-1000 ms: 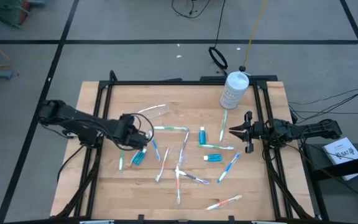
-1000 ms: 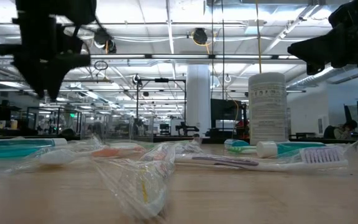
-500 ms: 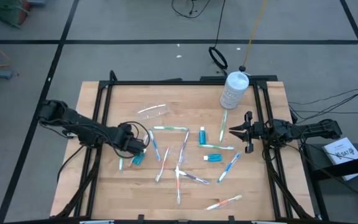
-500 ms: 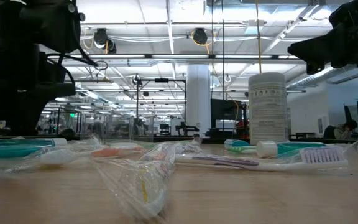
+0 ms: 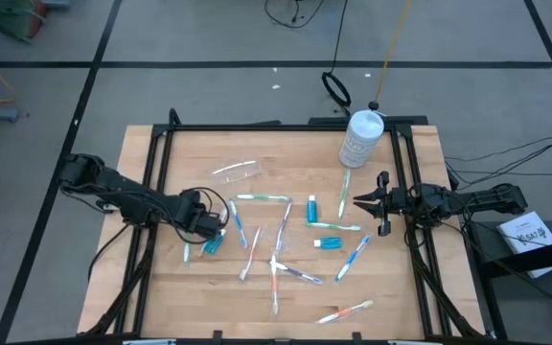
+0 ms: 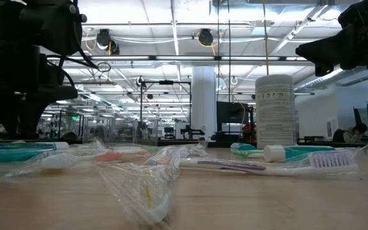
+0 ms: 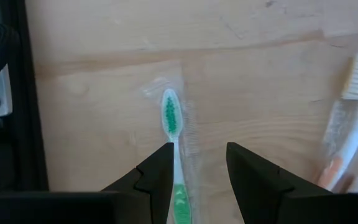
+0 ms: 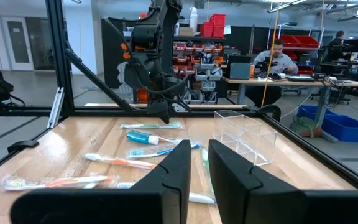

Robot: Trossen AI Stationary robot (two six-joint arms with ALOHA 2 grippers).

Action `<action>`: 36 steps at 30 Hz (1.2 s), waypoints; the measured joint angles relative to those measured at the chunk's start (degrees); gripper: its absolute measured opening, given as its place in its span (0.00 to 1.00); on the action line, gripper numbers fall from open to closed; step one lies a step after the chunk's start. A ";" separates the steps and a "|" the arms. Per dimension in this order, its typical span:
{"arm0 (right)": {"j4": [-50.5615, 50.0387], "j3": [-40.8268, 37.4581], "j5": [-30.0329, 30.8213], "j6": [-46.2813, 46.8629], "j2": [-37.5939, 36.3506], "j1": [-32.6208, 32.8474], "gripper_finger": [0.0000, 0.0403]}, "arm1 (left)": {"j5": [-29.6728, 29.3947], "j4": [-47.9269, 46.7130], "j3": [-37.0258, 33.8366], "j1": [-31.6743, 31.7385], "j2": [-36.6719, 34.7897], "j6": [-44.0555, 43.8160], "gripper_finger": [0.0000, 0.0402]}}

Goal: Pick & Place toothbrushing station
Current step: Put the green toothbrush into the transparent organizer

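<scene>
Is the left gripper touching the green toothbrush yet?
Cannot tell. In the left wrist view the left gripper has open fingers straddling the wrapped green toothbrush; one fingertip overlaps its handle, but whether it presses on it or hangs above is unclear.

A grey tiled floor (image 5: 209, 86) surrounds the wooden table (image 5: 199, 149); strip lights (image 6: 171, 32) line the ceiling

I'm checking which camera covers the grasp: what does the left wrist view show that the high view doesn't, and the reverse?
Left wrist only: the green toothbrush in its clear wrapper lies between the left gripper's open jaws. High only: the white bottle, the clear cup, the teal tubes, and the right gripper waiting at the table's right edge. Both: the wooden table.
</scene>
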 joint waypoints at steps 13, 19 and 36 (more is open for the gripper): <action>0.00 0.01 0.00 -0.43 0.00 0.01 0.12 | 4.58 8.31 -7.95 -0.31 -0.24 -0.15 0.38; 0.01 0.02 0.00 -1.99 0.00 0.01 0.12 | 4.24 10.05 -8.58 -0.35 -0.19 2.32 0.38; 0.00 0.02 0.00 1.55 -0.02 0.01 0.12 | 0.05 12.72 -5.99 -0.35 0.06 8.22 0.38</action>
